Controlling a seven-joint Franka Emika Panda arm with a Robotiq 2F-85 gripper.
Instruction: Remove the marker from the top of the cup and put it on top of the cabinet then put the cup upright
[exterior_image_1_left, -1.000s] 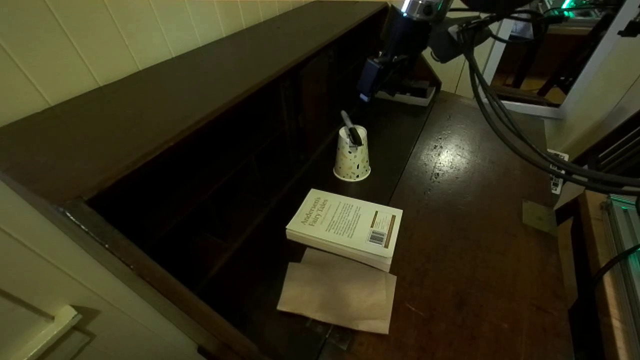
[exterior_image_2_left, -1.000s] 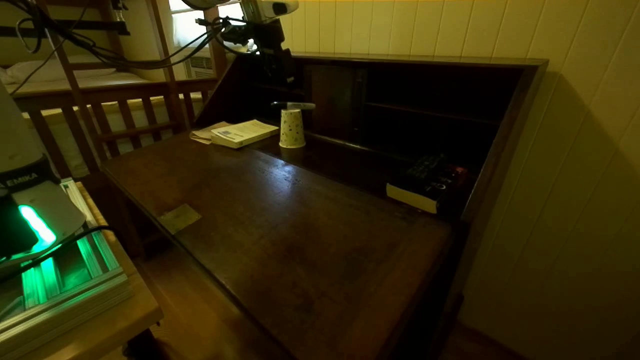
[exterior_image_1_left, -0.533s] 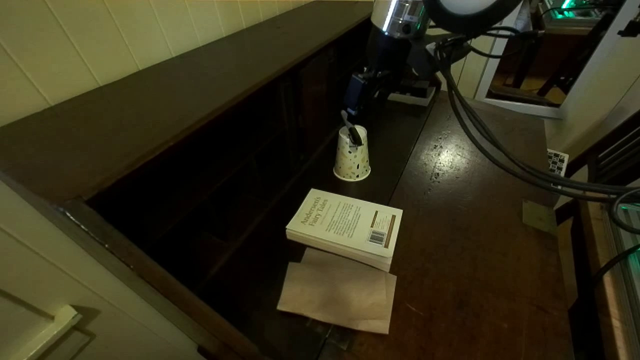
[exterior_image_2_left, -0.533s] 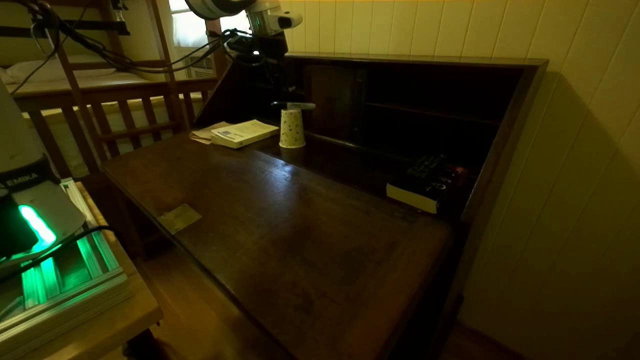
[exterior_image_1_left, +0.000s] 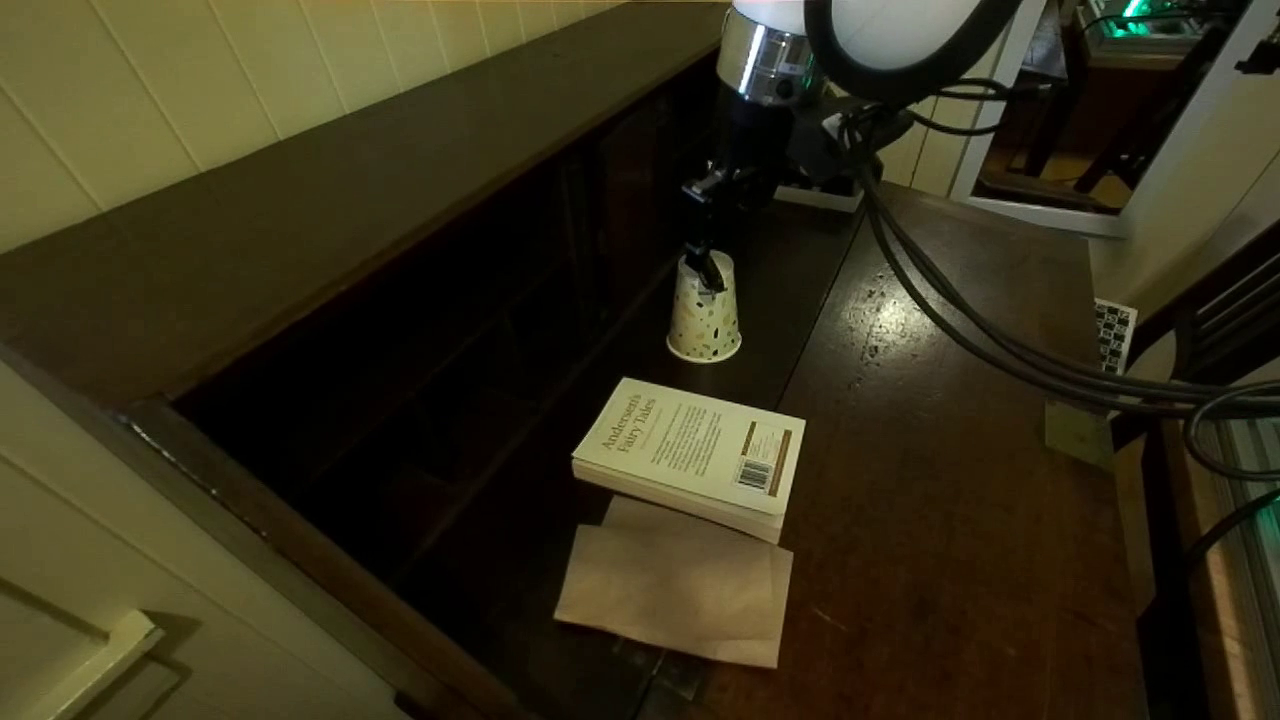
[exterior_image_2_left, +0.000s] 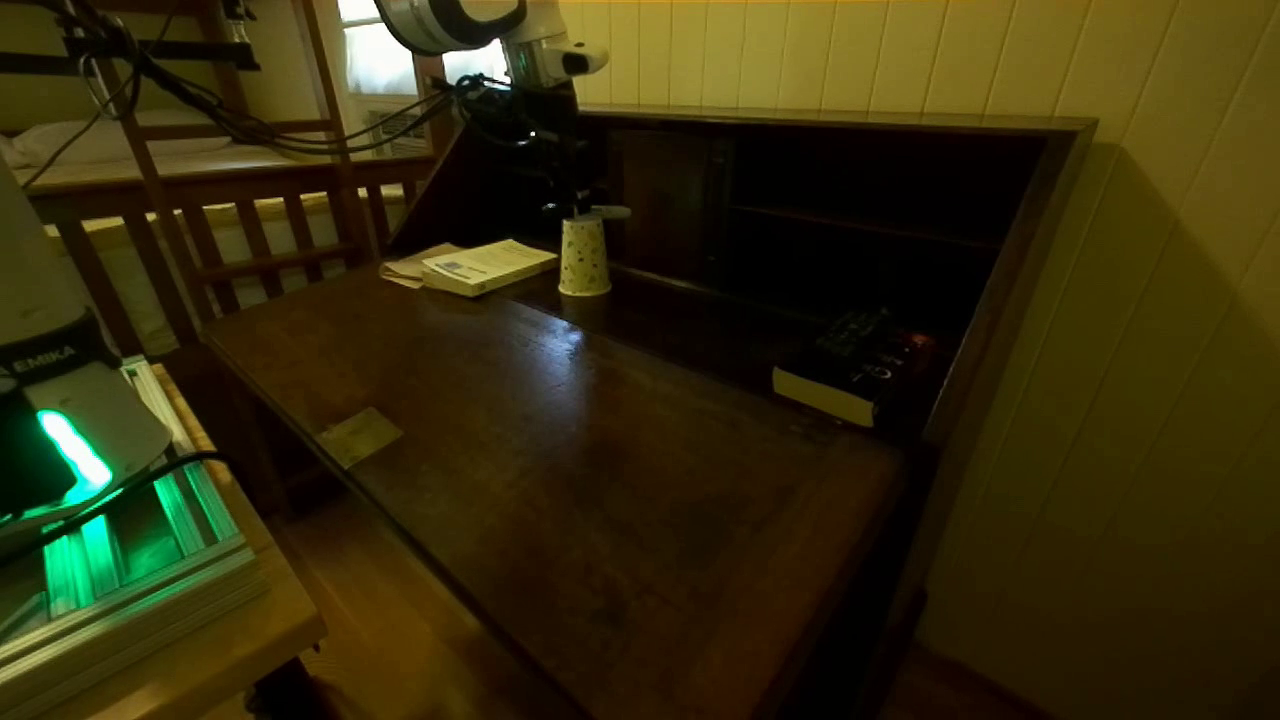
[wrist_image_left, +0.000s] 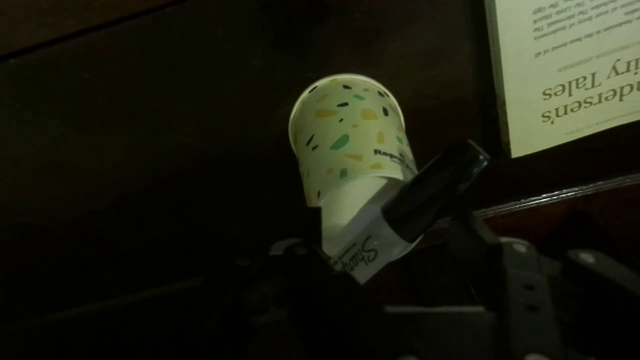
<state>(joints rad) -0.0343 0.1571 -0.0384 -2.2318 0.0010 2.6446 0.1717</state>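
Wrist view: paper cup (wrist_image_left: 350, 130), tapered, off-white, matte, terrazzo flecks in green, ochre and black, standing rim down. Sharpie marker (wrist_image_left: 412, 212) lies across the cup's upturned base: slim, glossy black cap, pale barrel with black script. In an exterior view I see the cabinet (exterior_image_1_left: 400, 170), dark brown wood, long flat top, shelf compartments alongside the cup. Near the cup, Andersen's Fairy Tales paperback (exterior_image_1_left: 690, 440), smooth cream cover; farther from the cup, brown paper (exterior_image_1_left: 680, 590), lightly creased. Franka Panda arm (exterior_image_1_left: 765, 60) hangs over the cup, wrist pointing down. Gripper (wrist_image_left: 392, 220) right at the cup's top, fingers apart with the marker between them; whether they touch it, can't tell.
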